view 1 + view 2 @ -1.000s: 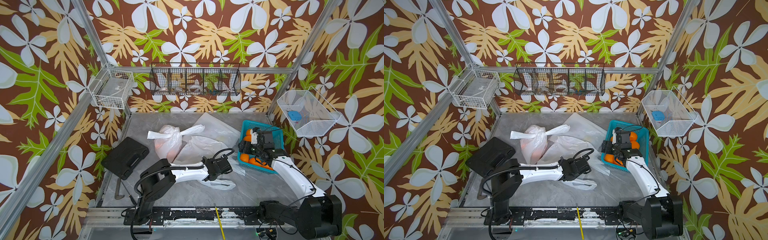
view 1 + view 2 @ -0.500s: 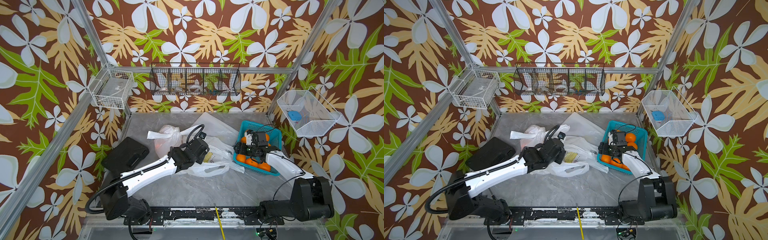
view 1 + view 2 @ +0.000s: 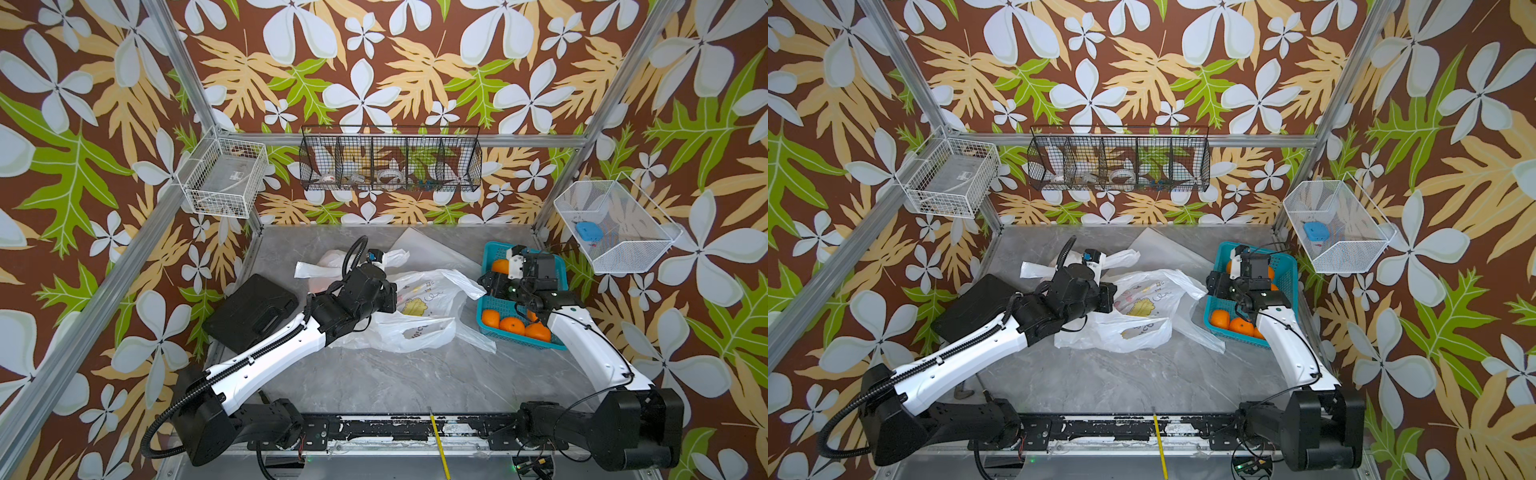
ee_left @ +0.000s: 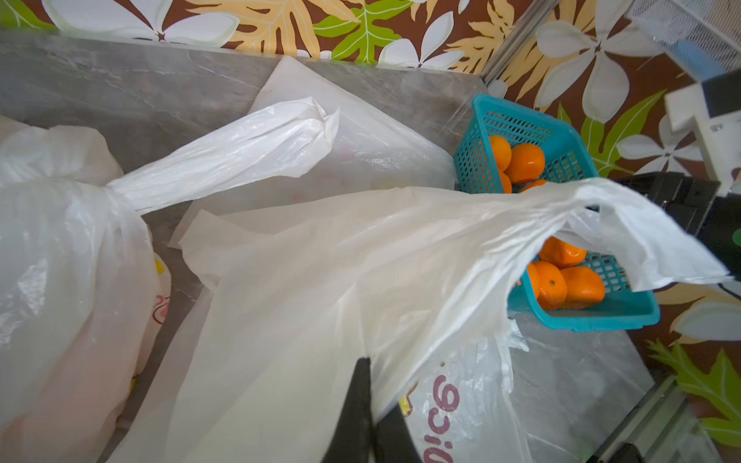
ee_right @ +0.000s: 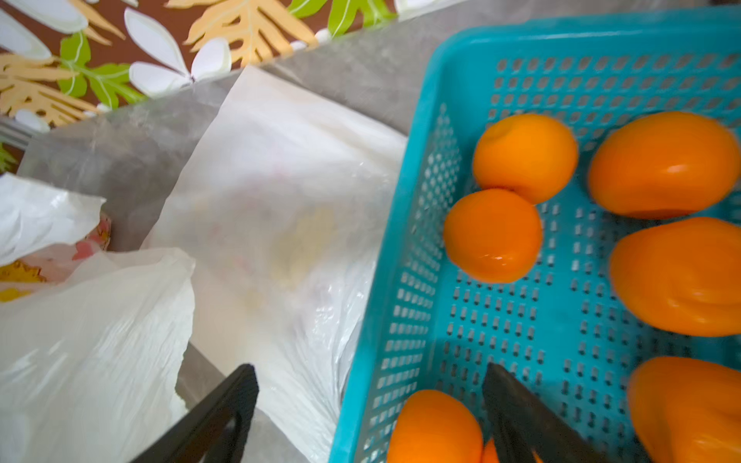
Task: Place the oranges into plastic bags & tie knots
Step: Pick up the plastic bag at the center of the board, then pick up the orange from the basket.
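Risks first: our right gripper (image 5: 367, 373) has its fingers spread wide and straddles the wall of the teal basket (image 5: 437, 84), one finger inside, one outside; if it closes here, we judge it bites the wall, not fruit. It holds nothing.

The left gripper (image 4: 371, 397) has its fingers pressed together on a fold of the open bag (image 4: 300, 280), lifting one side; the film is thin and slick, so it could slide out of the pinch and let the mouth collapse. One handle flap (image 4: 625, 240) drapes over the basket right by the right arm (likely snag point).

The oranges (image 5: 493, 234) all sit loose in the basket, none in the open bag as far as we can see. They are glossy and round, so we expect them to roll or squirt out of an off-centre squeeze; the basket is light perforated plastic and may drag.

The bags are translucent white, crinkly, with cartoon print; in both top views the open bag (image 3: 419, 307) lies mid-table between the arms. The tied bag (image 4: 60, 240) bulges beside it, its knot (image 4: 114, 188) a tight twist with a flat strip sticking out; a third bag (image 4: 361, 148) lies flat behind.
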Tool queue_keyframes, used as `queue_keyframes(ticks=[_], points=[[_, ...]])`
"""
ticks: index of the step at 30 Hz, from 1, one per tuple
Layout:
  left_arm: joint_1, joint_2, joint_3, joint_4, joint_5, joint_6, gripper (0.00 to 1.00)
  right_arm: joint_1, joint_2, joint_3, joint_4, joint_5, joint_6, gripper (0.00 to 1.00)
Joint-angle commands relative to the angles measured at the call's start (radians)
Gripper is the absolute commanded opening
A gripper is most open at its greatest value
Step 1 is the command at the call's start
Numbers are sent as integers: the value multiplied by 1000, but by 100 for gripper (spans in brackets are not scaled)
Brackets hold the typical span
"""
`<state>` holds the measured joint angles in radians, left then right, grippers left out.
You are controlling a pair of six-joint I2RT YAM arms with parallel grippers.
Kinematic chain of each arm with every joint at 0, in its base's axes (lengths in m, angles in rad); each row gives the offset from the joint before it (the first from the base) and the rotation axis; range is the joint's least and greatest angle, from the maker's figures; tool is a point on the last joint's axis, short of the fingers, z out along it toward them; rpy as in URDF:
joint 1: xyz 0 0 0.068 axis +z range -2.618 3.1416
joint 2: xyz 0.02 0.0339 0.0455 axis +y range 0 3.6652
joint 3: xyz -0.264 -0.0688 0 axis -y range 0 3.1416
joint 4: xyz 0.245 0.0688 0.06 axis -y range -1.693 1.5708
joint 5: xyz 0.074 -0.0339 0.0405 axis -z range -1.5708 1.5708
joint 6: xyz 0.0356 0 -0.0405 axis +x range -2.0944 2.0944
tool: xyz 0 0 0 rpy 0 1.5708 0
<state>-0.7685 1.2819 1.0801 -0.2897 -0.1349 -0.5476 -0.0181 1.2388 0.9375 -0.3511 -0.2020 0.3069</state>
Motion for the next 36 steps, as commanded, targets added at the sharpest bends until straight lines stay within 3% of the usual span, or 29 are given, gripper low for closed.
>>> queue_keyframes(ticks=[1,9,19,24,28,33,36], points=[[21,-5,-16,104,91,-115,0,-43,26,6,-19,43,-37,91],[35,-13,-53,169,137,-274,0,-73,242,14,107,49,-21,96],[37,-24,-88,241,169,-314,0,-86,546,171,176,57,13,97],[37,-35,-100,257,166,-325,0,-86,628,205,183,30,27,86],[37,-37,-109,268,157,-327,0,-86,578,157,203,6,18,67],[37,-29,-120,291,159,-327,0,-87,370,66,161,-21,-19,62],[37,-21,-127,309,165,-327,0,-85,193,-1,112,-126,-19,61]])
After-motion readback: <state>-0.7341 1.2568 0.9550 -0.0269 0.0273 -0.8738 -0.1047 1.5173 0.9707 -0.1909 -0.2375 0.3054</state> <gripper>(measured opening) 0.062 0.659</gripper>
